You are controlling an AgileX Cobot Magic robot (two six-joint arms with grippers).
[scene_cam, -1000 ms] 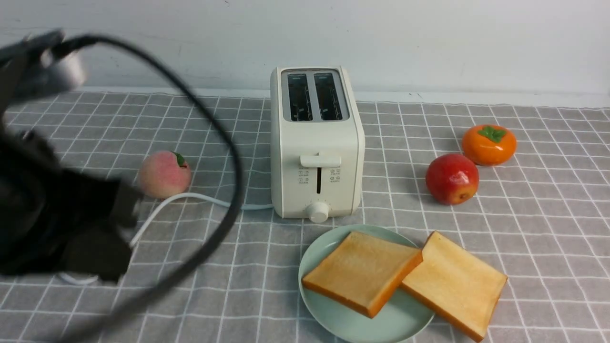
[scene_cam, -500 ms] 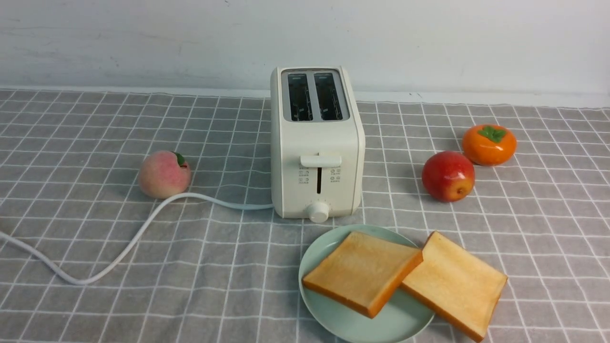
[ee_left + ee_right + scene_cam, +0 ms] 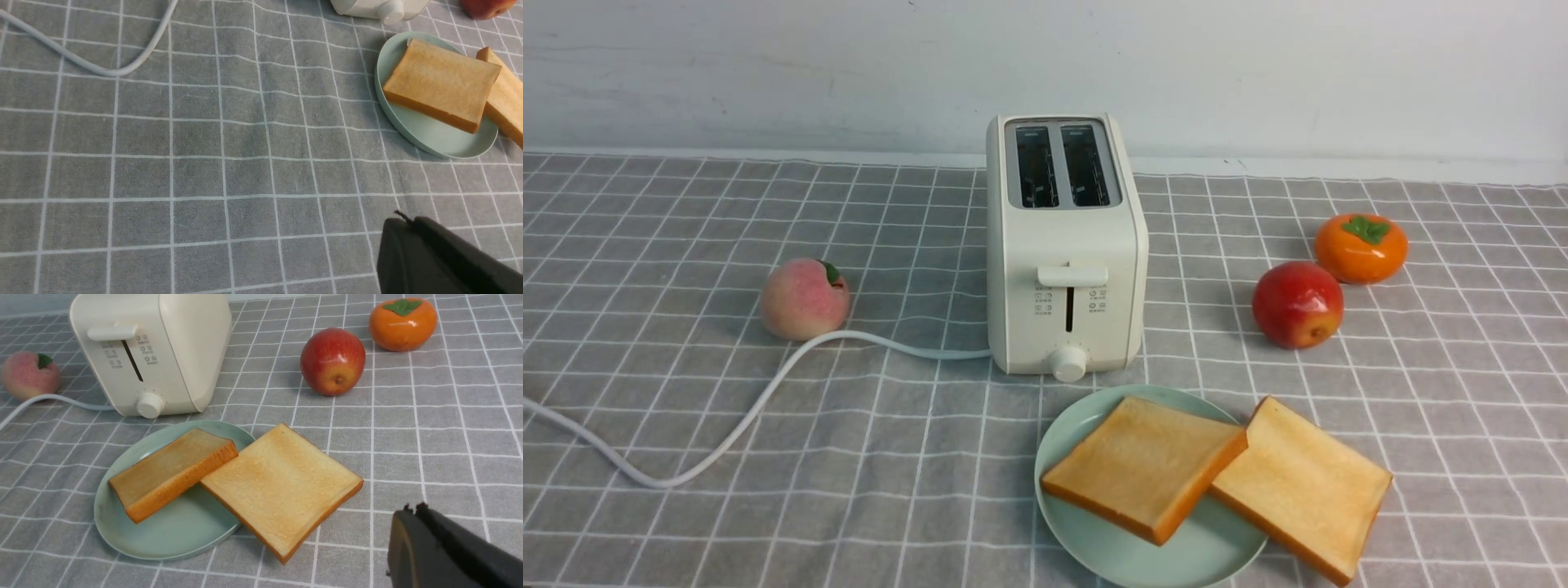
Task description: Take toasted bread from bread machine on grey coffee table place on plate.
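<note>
The cream-white bread machine [image 3: 1066,245] stands mid-way on the grey coffee table [image 3: 915,490], and both slots look empty. The mint-green plate [image 3: 1094,539] lies just in front of it. One slice of toasted bread [image 3: 1143,465] lies on the plate. The second slice [image 3: 1303,486] rests partly on the plate's right rim and mostly on the cloth. My left gripper [image 3: 402,218] is shut and empty over bare cloth beside the plate [image 3: 429,134]. My right gripper [image 3: 412,510] is shut and empty, close to the second slice [image 3: 278,486]. Neither gripper shows in the front view.
A peach [image 3: 805,298] sits left of the toaster, with the white cord [image 3: 768,392] curving past it to the table's left edge. A red apple [image 3: 1297,304] and an orange persimmon [image 3: 1361,247] sit to the right. A white wall runs behind.
My left arm and its cable filled the left of the front view a second ago and have drawn back out of it. The apple rocked slightly. The toast and plate have not moved.
</note>
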